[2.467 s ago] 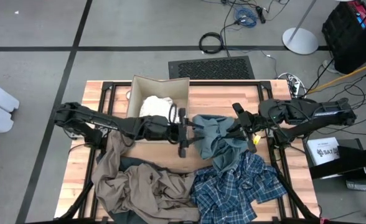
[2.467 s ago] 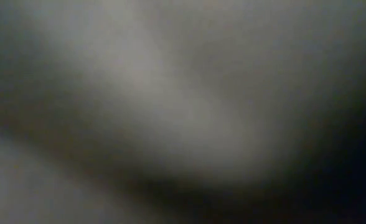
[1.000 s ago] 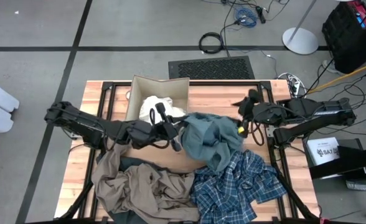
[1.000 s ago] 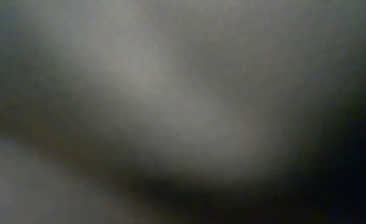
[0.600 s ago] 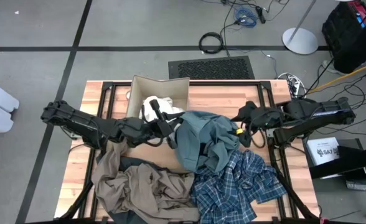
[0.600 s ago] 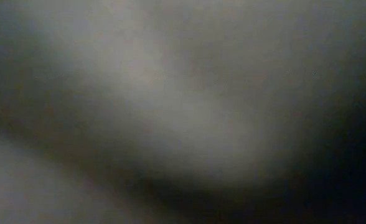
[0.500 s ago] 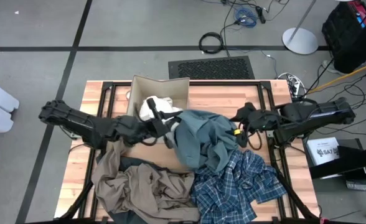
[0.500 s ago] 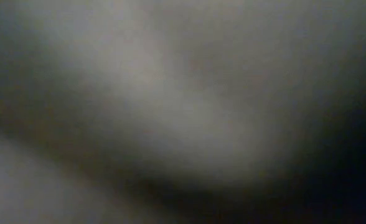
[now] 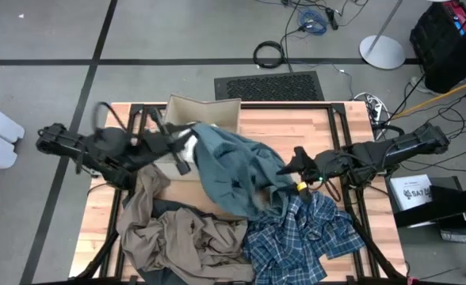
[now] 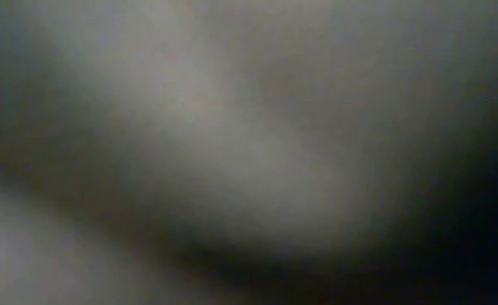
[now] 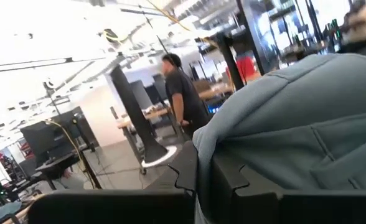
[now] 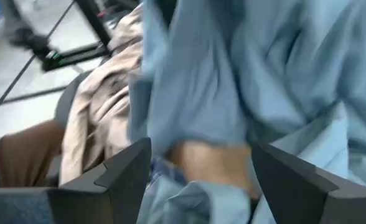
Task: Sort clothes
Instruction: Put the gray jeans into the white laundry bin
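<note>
My left gripper (image 9: 184,150) is shut on the teal-grey garment (image 9: 237,170), at the near side of the cardboard box (image 9: 213,111). The garment stretches from there to the table's middle, where its lower end rests on the blue-and-white plaid shirt (image 9: 300,237). A sliver of the white garment (image 9: 187,136) shows in the box. The khaki-tan garment (image 9: 177,237) lies at the near left. My right gripper (image 9: 290,169) stands open at the teal-grey garment's right edge; in its wrist view the cloth (image 12: 233,81) hangs just ahead of the fingers. My left gripper pinches a bunched fold of the teal-grey garment (image 11: 203,158) between its two fingers, coming at it nearly level from the table's left. The cloth (image 11: 295,118) rises and drapes over one finger. The garment's left end is lifted and its far end lies on the pile.
The low view is filled by blurred cloth close to the lens. The left wrist view shows a person (image 11: 183,93) standing in the room beyond the table. Bare wood (image 9: 296,123) lies at the far right of the table.
My left gripper has gone up and toward the table's left edge, and has shut. It has dragged the teal-grey garment's held end to the box and drawn the cloth out long; the other end has stayed on the plaid shirt. My right gripper has come down and opened.
</note>
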You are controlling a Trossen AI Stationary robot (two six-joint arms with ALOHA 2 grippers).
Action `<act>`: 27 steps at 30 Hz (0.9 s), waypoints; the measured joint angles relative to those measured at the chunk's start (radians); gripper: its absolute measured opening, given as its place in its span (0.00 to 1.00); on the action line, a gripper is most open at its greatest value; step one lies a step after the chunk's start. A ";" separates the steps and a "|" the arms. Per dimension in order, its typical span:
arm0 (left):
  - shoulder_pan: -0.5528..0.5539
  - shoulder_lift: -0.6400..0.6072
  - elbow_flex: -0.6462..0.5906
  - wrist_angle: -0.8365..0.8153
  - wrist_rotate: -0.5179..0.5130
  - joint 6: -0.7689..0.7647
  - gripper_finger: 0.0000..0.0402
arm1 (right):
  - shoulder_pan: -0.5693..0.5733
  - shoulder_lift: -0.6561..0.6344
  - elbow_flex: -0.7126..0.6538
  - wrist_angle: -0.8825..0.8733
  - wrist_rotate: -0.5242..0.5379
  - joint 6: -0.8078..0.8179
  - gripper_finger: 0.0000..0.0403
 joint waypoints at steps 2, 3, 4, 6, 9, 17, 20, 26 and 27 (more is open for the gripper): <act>0.000 -0.034 0.000 0.010 0.003 0.000 0.04 | 0.024 0.019 0.000 0.002 -0.003 0.000 0.66; 0.000 -0.050 0.000 0.016 0.003 -0.003 0.04 | 0.035 0.034 0.000 0.004 -0.003 0.000 0.66; 0.001 -0.066 0.000 0.016 0.001 -0.007 0.04 | 0.045 0.053 0.000 0.011 -0.003 -0.003 0.66; 0.003 -0.084 0.000 0.025 -0.022 -0.010 0.04 | 0.057 0.105 0.000 0.051 0.000 -0.023 0.66; 0.017 -0.087 0.001 0.032 -0.046 -0.035 0.04 | 0.064 0.196 0.000 0.153 0.004 -0.072 0.66; 0.053 0.010 0.001 0.110 0.065 -0.141 0.04 | 0.070 0.358 0.068 0.235 0.003 -0.092 0.66; 0.052 0.079 0.021 0.202 0.181 -0.135 0.04 | 0.082 0.357 0.137 0.104 0.003 -0.059 0.66; 0.086 0.317 0.228 0.330 0.234 0.086 0.04 | 0.146 0.314 0.338 -0.340 0.131 0.039 0.66; 0.107 0.363 0.276 0.338 0.209 0.135 0.04 | 0.162 0.307 0.357 -0.403 0.169 0.058 0.66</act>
